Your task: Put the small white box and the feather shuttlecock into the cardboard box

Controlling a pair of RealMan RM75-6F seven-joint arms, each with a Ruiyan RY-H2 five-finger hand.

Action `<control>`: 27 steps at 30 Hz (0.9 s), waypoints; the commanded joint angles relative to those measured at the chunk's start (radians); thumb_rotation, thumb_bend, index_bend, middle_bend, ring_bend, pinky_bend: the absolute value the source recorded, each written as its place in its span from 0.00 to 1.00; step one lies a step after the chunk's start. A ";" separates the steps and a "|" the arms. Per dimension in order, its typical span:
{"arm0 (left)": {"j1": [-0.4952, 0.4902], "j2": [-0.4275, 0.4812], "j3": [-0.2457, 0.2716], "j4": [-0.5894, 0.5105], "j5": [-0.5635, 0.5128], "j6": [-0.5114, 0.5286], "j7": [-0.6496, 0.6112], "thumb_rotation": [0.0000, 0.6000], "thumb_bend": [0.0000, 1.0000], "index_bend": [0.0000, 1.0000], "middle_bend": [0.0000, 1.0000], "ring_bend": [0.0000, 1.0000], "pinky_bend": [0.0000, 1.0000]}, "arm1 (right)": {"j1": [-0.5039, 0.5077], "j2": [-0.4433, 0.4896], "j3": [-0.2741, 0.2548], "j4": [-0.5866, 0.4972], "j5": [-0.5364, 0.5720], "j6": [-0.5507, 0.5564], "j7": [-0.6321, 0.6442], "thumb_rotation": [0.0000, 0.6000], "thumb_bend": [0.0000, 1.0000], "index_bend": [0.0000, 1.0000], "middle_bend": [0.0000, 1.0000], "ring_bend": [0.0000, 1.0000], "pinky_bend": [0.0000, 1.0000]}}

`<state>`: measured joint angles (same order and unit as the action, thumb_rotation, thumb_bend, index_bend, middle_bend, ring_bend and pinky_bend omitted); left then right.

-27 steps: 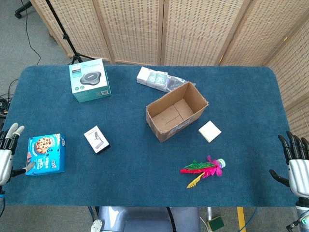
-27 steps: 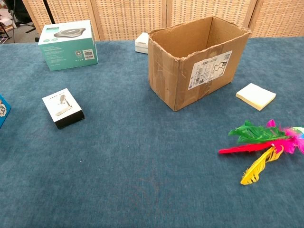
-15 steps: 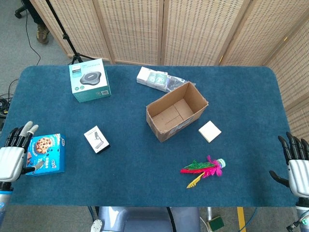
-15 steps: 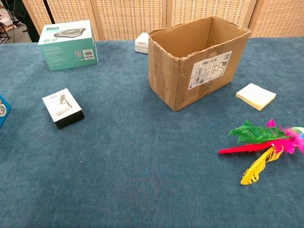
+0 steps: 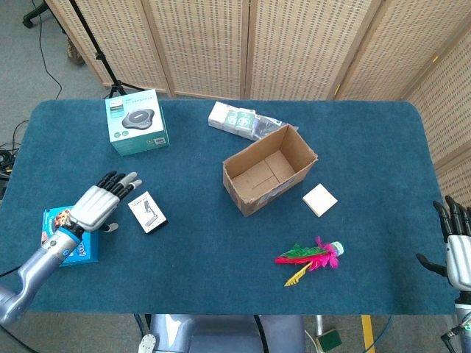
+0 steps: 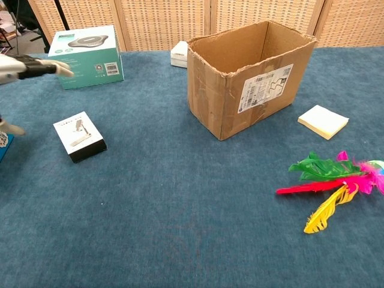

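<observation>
Nearest the robot, at about 5 o'clock of the table (image 5: 221,294), the feather shuttlecock (image 5: 313,259) lies flat on the blue cloth, feathers fanned toward 8 o'clock, untouched. Right hand (image 5: 458,248) sits off the table edge at 4 o'clock, fingers spread, holding nothing. Left hand (image 5: 100,202) hovers at 8 o'clock, fingers apart and empty, fingertips just beside the small white box (image 5: 147,212); cannot tell from the head view whether they touch it, and the chest view shows the fingers above and left of it. Under the left forearm, a blue cookie box (image 5: 66,235) at the table's 8 o'clock edge. Mid-table, cardboard box (image 5: 268,170) stands open-side up, with a pale notepad (image 5: 319,200) just beside it toward 4 o'clock. Farther back: teal box (image 5: 137,121) at 10 o'clock, white packets (image 5: 234,118) at 12, wicker screen (image 5: 294,44) behind. Judgement: reach for the white box is under way; nothing loaded yet. Risks: the box lies flat and low, so fingers coming in shallow may push it along the cloth rather than close round it; forearm may drag the cookie box off the edge; on the carry, a low approach could clip the cardboard rim and shift or tip the carton. Notepad could be mistaken for the white target.
</observation>
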<state>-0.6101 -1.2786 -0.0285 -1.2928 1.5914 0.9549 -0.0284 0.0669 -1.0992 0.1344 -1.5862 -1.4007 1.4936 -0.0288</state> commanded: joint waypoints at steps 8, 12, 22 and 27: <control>-0.113 -0.103 0.052 0.142 0.062 -0.118 -0.035 1.00 0.00 0.00 0.00 0.00 0.00 | 0.005 0.005 0.022 0.020 0.049 -0.025 0.032 1.00 0.00 0.03 0.00 0.00 0.00; -0.133 -0.174 0.050 0.211 0.042 -0.151 -0.026 1.00 0.00 0.00 0.00 0.00 0.00 | 0.012 0.001 0.017 0.026 0.052 -0.043 0.030 1.00 0.00 0.03 0.00 0.00 0.00; -0.153 -0.271 0.069 0.314 0.081 -0.077 -0.052 1.00 0.27 0.57 0.46 0.40 0.39 | 0.016 -0.006 0.005 0.022 0.032 -0.043 0.019 1.00 0.00 0.03 0.00 0.00 0.00; -0.147 -0.243 0.061 0.307 0.119 0.057 -0.077 1.00 0.38 0.76 0.61 0.52 0.48 | 0.016 -0.006 0.003 0.022 0.035 -0.049 0.022 1.00 0.00 0.03 0.00 0.00 0.00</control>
<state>-0.7596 -1.5382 0.0370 -0.9830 1.6861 0.9478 -0.0903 0.0828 -1.1050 0.1377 -1.5639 -1.3662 1.4451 -0.0073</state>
